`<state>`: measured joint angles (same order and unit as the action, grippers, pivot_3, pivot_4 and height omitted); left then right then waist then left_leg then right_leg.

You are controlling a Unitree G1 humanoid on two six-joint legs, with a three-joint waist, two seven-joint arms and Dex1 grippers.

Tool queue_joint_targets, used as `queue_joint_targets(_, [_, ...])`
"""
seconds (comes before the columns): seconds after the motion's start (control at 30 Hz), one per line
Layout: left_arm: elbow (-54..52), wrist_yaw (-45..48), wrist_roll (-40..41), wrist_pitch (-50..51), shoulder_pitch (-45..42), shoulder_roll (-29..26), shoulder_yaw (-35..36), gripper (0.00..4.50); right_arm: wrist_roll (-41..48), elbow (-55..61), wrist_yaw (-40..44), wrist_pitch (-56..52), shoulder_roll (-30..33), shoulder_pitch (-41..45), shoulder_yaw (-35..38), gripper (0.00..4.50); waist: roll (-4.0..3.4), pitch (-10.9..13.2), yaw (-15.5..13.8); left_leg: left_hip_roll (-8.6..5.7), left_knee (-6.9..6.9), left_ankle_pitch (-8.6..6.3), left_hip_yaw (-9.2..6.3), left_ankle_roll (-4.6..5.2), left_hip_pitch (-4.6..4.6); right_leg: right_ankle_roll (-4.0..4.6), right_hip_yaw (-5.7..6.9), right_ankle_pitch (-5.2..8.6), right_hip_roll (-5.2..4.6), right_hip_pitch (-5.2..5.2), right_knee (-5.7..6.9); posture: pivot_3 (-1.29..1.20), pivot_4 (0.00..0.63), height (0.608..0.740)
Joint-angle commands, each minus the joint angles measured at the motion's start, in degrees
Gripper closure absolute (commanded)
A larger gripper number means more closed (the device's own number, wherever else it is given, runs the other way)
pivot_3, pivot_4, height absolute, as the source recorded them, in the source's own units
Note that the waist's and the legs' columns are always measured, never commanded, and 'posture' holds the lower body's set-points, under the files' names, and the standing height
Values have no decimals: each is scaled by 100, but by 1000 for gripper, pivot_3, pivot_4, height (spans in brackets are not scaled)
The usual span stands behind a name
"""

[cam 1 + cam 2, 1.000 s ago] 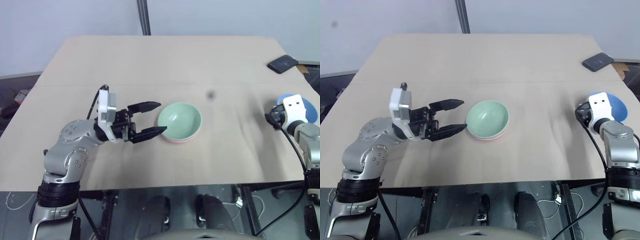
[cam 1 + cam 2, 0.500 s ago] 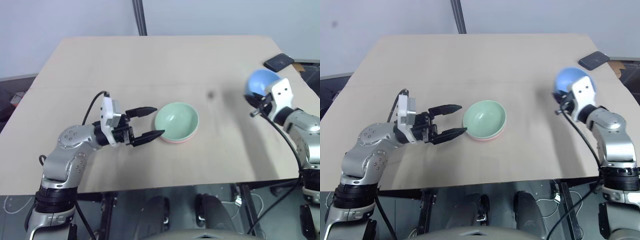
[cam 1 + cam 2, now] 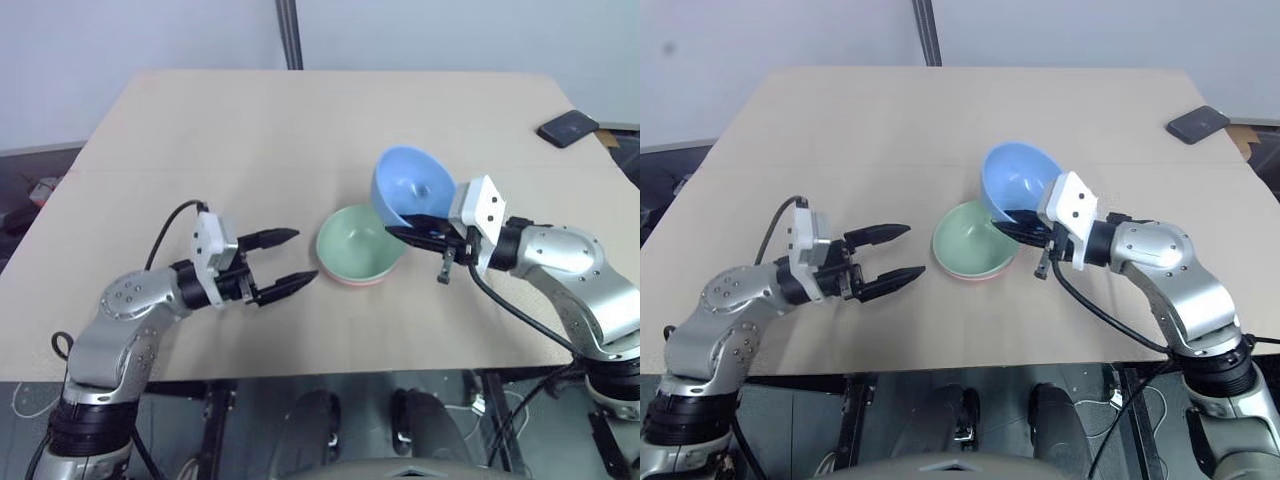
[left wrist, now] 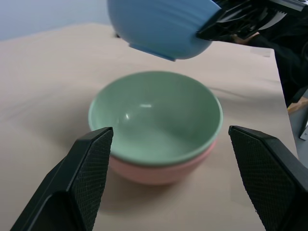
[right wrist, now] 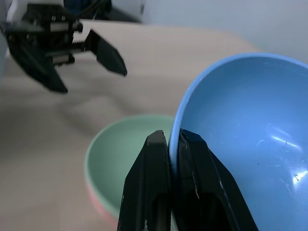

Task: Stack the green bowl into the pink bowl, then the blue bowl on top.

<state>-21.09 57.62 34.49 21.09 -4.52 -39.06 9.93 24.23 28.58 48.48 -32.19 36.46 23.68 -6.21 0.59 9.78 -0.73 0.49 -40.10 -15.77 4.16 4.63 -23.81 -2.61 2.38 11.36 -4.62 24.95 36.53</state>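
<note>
The green bowl (image 3: 355, 245) sits nested in the pink bowl (image 3: 352, 281) at the middle of the table; of the pink one, just the lower edge peeks out. My right gripper (image 3: 412, 227) is shut on the rim of the blue bowl (image 3: 410, 184), holding it tilted in the air just right of and slightly above the nested pair. In the right wrist view the fingers (image 5: 166, 159) pinch that rim. My left gripper (image 3: 288, 259) hangs open left of the green bowl, a short gap from it; its fingers (image 4: 89, 168) frame the stack in the left wrist view.
A black phone-like object (image 3: 567, 128) lies near the far right corner of the tan table (image 3: 250, 130). A dark pole (image 3: 289, 35) rises behind the table's far edge.
My right arm swung the blue bowl from the table's right edge leftwards and up, to beside the nested bowls. The left gripper drew back a little from the green bowl, still open.
</note>
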Motion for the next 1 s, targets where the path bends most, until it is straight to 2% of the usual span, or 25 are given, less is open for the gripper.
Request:
queue_joint_targets(0.03, [-324, -105, 138, 3, 36, -44, 174, 419, 4, 219, 174, 145, 67, 18, -130, 4435, 0, 0, 3, 0, 0, 0, 1, 0, 0, 0, 0, 0, -1, 0, 0, 0, 150, 739])
queue_joint_targets(0.23, [-361, -68, 136, -5, 52, -116, 197, 419, -14, 150, 213, 182, -276, 404, -484, 4435, 0, 0, 15, 2, 0, 0, 2, -1, 3, 0, -1, 0, 3, 2, 5, 0, 150, 739])
queue_joint_targets(0.47, [-314, -67, 152, -48, 109, -189, 258, 419, -31, 64, 754, 286, -263, 597, -878, 4435, 0, 0, 4, 1, 0, 0, 1, 0, 0, 0, 3, 0, 2, -1, -2, 0, 150, 739])
queue_joint_targets(0.6, [-321, -82, 164, -31, 99, -196, 251, 419, -189, -245, 729, 511, -487, 807, -911, 3433, 0, 0, 5, 1, 0, 0, 0, -1, 2, 0, 3, 0, 3, 0, 0, 0, 150, 739])
queue_joint_targets(0.63, [-323, -87, 178, -12, 79, -207, 261, 419, -177, -270, 690, 523, -513, 865, -827, 2907, -1, 0, 7, 2, 0, 0, 0, -1, 2, 0, 4, 0, 3, -1, 0, 0, 150, 739])
queue_joint_targets(0.7, [-307, -107, 186, 12, 55, -230, 289, 419, 22, -203, 531, 373, -559, 932, -508, 2132, 0, 0, 6, 2, 0, 0, 0, -1, 2, 0, 4, 0, 4, 0, 0, 0, 150, 739])
queue_joint_targets(0.87, [-335, -343, 121, -56, 132, -162, 391, 419, 547, 85, 227, -183, -172, 471, 472, 2132, 1, -1, -24, -3, 0, -1, -3, 0, -2, 1, 8, 0, -4, -3, -5, 0, 150, 739])
queue_joint_targets(0.93, [-395, -298, 337, 45, 253, -171, 498, 419, 487, 18, 388, -139, 265, -11, 819, 2132, 1, 0, -20, -3, 0, -2, -11, 1, -1, 1, 17, -1, -10, -15, -17, 0, 150, 739])
queue_joint_targets(0.97, [-435, -273, 445, 104, 337, -186, 555, 419, 419, -20, 417, -78, 433, -231, 953, 1867, 0, 0, -12, -3, 1, -3, -12, 2, -1, 1, 18, -1, -26, -16, -19, 0, 150, 739])
queue_joint_targets(1.0, [-491, -235, 508, 133, 456, -210, 610, 84, 475, -68, 514, -97, 621, -518, 1158, 1497, 0, 0, -4, -3, 2, -5, -11, 5, -1, 1, 19, -1, -34, -17, -24, 0, 150, 739])
